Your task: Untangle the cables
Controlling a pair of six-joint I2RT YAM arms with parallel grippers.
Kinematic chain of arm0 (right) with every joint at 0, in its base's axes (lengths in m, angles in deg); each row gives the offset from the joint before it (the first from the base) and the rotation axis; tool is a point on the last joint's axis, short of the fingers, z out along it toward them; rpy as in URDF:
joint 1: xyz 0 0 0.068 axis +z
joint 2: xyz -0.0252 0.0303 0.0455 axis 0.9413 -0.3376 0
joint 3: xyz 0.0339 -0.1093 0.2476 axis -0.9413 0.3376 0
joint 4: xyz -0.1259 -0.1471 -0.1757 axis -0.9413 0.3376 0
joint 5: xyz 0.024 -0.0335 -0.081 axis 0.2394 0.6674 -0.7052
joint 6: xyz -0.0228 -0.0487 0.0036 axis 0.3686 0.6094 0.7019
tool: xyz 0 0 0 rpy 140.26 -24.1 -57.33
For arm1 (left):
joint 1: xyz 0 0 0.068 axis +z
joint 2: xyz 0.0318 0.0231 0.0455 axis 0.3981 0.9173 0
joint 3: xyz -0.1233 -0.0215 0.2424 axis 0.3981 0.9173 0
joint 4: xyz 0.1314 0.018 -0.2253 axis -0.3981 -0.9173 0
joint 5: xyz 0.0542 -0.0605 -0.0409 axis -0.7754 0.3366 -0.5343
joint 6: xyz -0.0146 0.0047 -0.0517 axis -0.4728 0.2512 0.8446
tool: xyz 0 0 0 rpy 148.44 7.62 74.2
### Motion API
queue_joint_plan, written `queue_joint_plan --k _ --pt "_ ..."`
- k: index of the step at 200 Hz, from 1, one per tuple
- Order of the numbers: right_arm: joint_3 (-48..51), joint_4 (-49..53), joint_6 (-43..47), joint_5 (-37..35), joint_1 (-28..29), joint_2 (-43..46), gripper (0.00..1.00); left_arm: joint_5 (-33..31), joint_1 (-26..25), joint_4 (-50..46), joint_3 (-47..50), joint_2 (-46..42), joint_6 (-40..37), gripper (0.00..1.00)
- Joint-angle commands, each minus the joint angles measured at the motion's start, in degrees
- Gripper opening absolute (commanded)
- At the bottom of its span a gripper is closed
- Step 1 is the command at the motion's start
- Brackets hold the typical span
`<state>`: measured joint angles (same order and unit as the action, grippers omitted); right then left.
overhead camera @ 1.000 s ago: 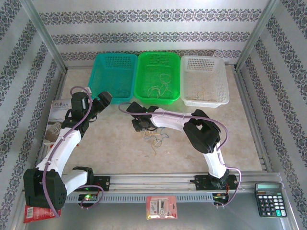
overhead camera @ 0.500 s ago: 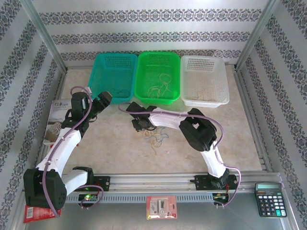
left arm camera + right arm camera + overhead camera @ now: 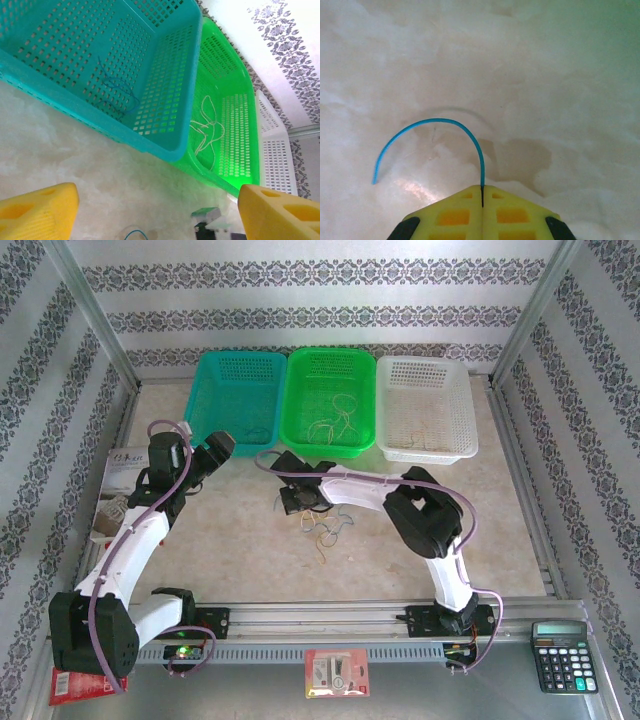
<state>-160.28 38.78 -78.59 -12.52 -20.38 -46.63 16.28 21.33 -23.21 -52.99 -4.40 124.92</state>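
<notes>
A loose tangle of thin cables, yellowish, whitish and blue, lies on the table in front of the green basket. My right gripper is low at the tangle's left end. In the right wrist view it is shut on a thin blue cable that arches out to the left. My left gripper hangs open by the teal basket's near rim, its yellow fingers wide apart with nothing between them. Whitish cables lie in the green basket and a blue one in the teal basket.
A white basket stands to the right of the green one. A booklet lies at the table's left edge. On the near ledge are a calculator and a red packet. Metal frame posts flank the table.
My right gripper has closed on the blue cable, and the right arm's elbow has shifted slightly. The left arm has not moved.
</notes>
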Motion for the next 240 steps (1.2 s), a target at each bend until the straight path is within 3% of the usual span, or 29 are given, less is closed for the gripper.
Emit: queue_joint_plan --k 1,54,111,157,212,240 --pt "3.46 -5.98 -1.87 2.50 -1.40 5.69 0.00 3.64 0.64 0.91 1.20 -0.56 -0.35 0.83" --pt "15.99 -22.55 -5.83 11.42 -4.89 14.23 0.00 14.27 -0.41 3.86 4.34 2.22 0.10 0.82" --pt "25.84 -37.88 -8.18 22.49 -8.64 19.03 0.00 18.77 -6.86 9.41 6.38 9.01 -0.77 0.81" --pt "28.14 -42.98 -7.52 28.84 -9.33 20.27 0.00 18.84 -12.05 13.58 4.53 15.76 -1.39 0.80" --pt "28.68 -43.83 -7.18 30.25 -9.46 20.20 0.00 18.96 -14.37 16.25 3.08 19.70 -1.05 0.75" --pt "29.03 -44.30 -7.18 30.92 -9.42 19.85 0.00 18.49 -14.40 16.75 2.65 19.80 -0.96 0.65"
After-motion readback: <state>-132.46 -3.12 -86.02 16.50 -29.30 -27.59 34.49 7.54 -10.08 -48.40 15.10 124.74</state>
